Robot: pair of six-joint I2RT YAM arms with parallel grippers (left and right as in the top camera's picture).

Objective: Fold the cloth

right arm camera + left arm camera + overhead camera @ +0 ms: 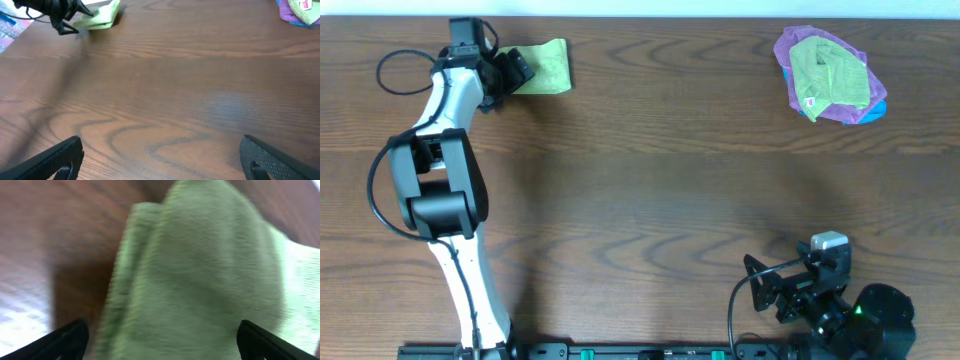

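Note:
A folded light green cloth [550, 68] lies at the far left of the table. My left gripper [516, 72] is open at its left edge, fingers spread around the cloth's end. The left wrist view shows the green cloth [200, 275] filling the frame between my open fingers [162, 342], blurred. The cloth also shows far off in the right wrist view [102, 15]. My right gripper [775, 290] is open and empty near the table's front right, over bare wood [160, 160].
A pile of cloths [830, 75], green on purple and blue, sits at the far right; its edge shows in the right wrist view [299, 10]. A black cable [395, 70] loops at the far left by the left arm.

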